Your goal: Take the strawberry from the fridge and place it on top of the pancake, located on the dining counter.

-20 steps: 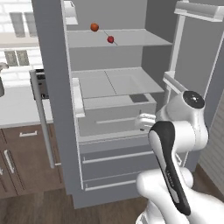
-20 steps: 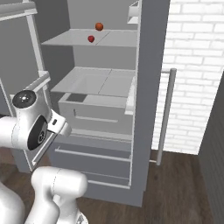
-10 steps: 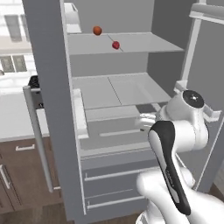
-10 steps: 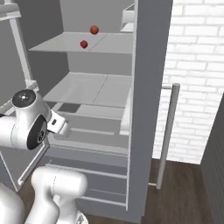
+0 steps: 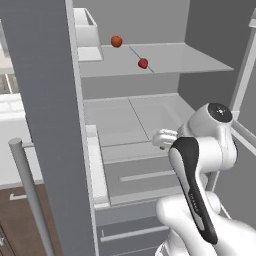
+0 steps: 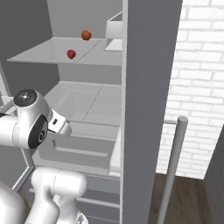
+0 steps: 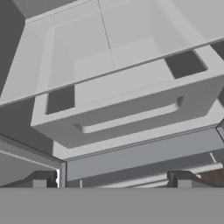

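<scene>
The fridge [image 5: 55, 125] stands open before the arm, its pale shelves and drawers bare to both base views. The strawberry [image 5: 143, 63] lies on the upper shelf [image 5: 165, 60], near the front edge and about midway across. Behind it and a little to its left, as the left base view has it, sits an orange-red ball [image 5: 116, 41], apart from the berry and deeper in. A white bin [image 5: 86, 31] hangs at the left side of that shelf level.

The fingers [image 7: 111, 180] show as two small dark tips at the bottom of the hand view, set wide apart with nothing between them: released, grasping nothing. They look down and forward at a grey drawer [image 7: 131, 111] with a long slot handle in its front, and at the flat shelf behind it. Below the drawer a darker grey drawer front [image 7: 144, 153] runs across.

In the left base view the wrist [image 5: 165, 138] reaches in at the level of the middle shelf [image 5: 135, 115], just above the drawer. The strawberry therefore sits well above the fingers, one shelf higher, and slightly to the left of the wrist in that view. In the right base view the berry [image 6: 71, 54] again lies on the upper shelf, well above the arm's round joint [image 6: 28, 118].

A silver bar handle [image 6: 170, 170] stands at the door's edge.
</scene>
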### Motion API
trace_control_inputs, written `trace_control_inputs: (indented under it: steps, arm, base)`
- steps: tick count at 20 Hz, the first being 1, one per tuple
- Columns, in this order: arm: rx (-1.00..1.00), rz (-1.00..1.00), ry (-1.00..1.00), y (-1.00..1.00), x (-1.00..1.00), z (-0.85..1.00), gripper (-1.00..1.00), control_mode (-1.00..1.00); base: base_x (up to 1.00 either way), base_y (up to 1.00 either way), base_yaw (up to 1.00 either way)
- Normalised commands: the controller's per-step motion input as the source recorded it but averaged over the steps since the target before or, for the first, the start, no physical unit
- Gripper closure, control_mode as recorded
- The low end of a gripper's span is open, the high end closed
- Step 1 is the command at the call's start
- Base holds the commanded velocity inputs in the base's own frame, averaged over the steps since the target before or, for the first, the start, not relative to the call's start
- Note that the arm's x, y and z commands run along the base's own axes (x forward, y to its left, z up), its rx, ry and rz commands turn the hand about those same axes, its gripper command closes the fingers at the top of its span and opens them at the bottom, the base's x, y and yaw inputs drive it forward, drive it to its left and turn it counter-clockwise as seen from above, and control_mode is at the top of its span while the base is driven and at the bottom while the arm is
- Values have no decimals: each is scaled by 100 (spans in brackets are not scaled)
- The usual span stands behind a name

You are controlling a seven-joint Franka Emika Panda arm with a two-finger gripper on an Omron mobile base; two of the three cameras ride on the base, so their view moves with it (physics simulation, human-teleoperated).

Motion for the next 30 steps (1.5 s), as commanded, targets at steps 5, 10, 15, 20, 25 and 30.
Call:
trace_control_inputs:
  steps: [5, 10, 15, 20, 25, 30]
  arm:
    - [-7, 0, -3, 1, 15, 40, -100, -100]
    - [-17, -1, -14, 0, 67, 99, -100, -100]
    - [-10, 4, -23, 0, 44, 84, -100, -100]
    - [-10, 10, -24, 4, 34, 66, -100, -100]
    - [-5, 4, -16, 0, 29, 74, -100, -100]
    - [0, 2, 0, 0, 66, 53, -100, -100]
  base:
    - [20, 0, -1]
    - [0, 0, 0]
    - [0, 0, 0]
    - [0, 0, 0]
    - [0, 0, 0]
    - [0, 0, 0]
